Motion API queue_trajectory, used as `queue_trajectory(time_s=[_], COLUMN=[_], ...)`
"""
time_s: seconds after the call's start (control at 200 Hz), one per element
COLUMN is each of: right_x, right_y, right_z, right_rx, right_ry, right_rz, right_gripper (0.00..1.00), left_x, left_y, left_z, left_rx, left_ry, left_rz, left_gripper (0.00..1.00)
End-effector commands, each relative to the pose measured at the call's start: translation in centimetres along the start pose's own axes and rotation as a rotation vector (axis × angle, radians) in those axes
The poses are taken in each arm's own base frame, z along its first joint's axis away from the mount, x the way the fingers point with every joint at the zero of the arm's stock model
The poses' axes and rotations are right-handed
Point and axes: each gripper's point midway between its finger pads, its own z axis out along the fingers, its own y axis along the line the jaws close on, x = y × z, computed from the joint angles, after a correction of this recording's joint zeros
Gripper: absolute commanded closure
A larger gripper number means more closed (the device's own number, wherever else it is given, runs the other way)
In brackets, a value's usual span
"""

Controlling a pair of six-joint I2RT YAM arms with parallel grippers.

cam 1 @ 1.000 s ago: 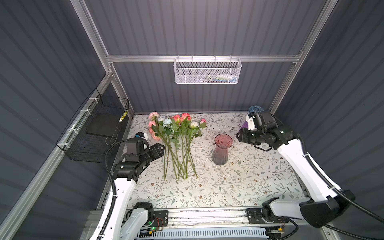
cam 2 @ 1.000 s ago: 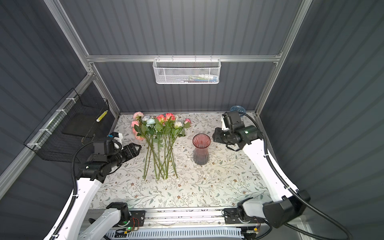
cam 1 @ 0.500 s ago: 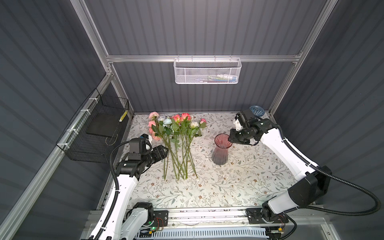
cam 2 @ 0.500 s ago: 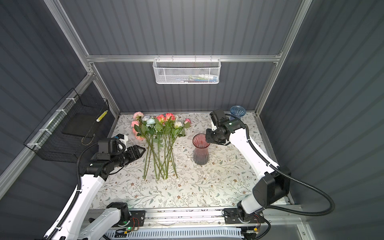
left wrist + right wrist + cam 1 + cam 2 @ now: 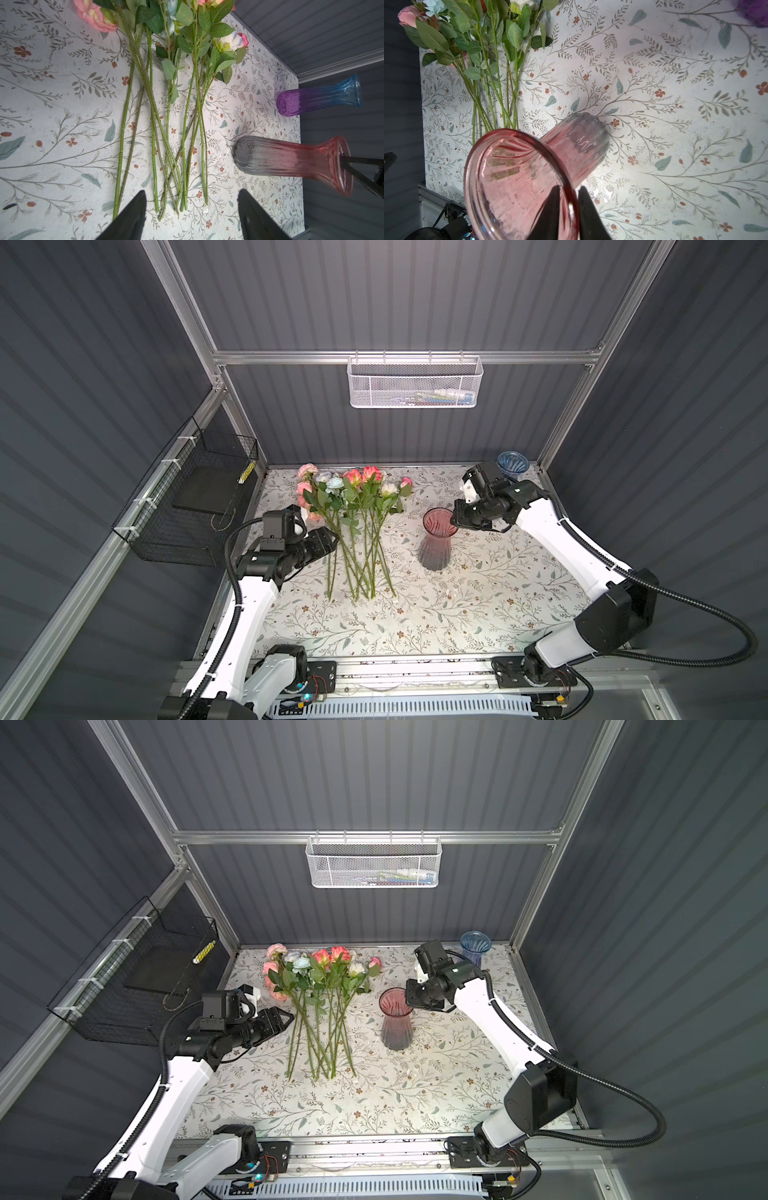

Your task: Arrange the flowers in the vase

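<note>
Jaws of the right gripper (image 5: 569,188) pinch the rim of the vase (image 5: 435,545), one inside it, one outside. Left of the vase, the left gripper (image 5: 191,192) hangs with its jaws wide apart, just beside the flowers (image 5: 357,526). These lie flat on the table (image 5: 478,614), stems nearer than the vase, blooms beyond it.

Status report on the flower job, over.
Left gripper open, beside flowers. Right gripper pinching pink vase rim. Flowers all flat on table, vase empty. Nothing blocking.
</note>
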Motion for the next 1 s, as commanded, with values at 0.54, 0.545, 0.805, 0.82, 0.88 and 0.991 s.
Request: queue_trajectory(time_s=[0.54,0.545,0.805,0.82,0.88,0.991], right_x=[1.4,1.4,4.2,4.4,5.2,6.4], right_y=[0.9,0.9,-0.7,-0.8,-1.5,-2.8], right_z=[-4.4,-4.5,-8.0,-8.0,-7.8,-7.3], right_rx=[-0.053,-0.054,-0.133,-0.133,-0.125,-0.100], right_ry=[-0.126,-0.129,-0.331,-0.336,-0.339,-0.340], right_rz=[-0.086,-0.087,-0.090,-0.088,-0.075,-0.057], right_gripper=[0.51,0.51,0.42,0.42,0.43,0.44], left_x=[-1.1,-1.2,-2.4,-2.4,-2.5,-2.6], left_y=[-4.0,-4.0,-2.9,-2.8,-2.1,-1.0], left_z=[11.1,11.2,17.3,17.5,18.4,19.4], left_rx=[-0.024,-0.024,-0.099,-0.102,-0.135,-0.192], left_ry=[0.150,0.149,0.229,0.231,0.240,0.245], left_rz=[0.039,0.037,0.022,0.024,0.020,0.019], left_gripper=[0.39,0.39,0.50,0.50,0.55,0.59])
